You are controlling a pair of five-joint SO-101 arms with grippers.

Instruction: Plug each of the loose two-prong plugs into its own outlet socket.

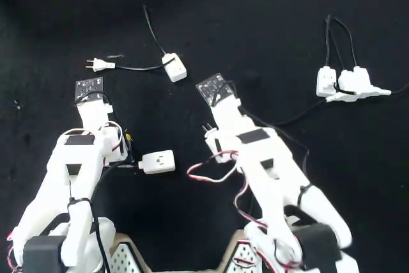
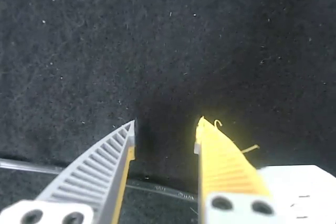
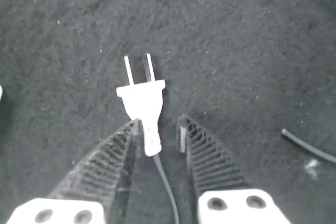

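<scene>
A white two-prong plug [image 3: 140, 98] lies on the black mat, and its prongs [image 1: 208, 128] stick out beside the right arm. My right gripper [image 3: 160, 124] is open, its fingers straddling the plug's tail and cord, one finger touching it. A white outlet socket [image 1: 157, 162] lies close by my left gripper [image 1: 126, 147]. That left gripper [image 2: 165, 129] is open over bare mat, with the socket's corner [image 2: 294, 192] beside its yellow finger. A second loose plug [image 1: 97, 64] lies at the far left, its cord running to another white socket [image 1: 174, 67].
Two white sockets [image 1: 345, 82] with black cords sit joined at the far right. A thin black cable [image 2: 157, 187] runs under my left fingers. A dark wire end [image 3: 307, 148] lies on the mat near my right gripper. Red and white arm wires [image 1: 211, 174] loop between the arms.
</scene>
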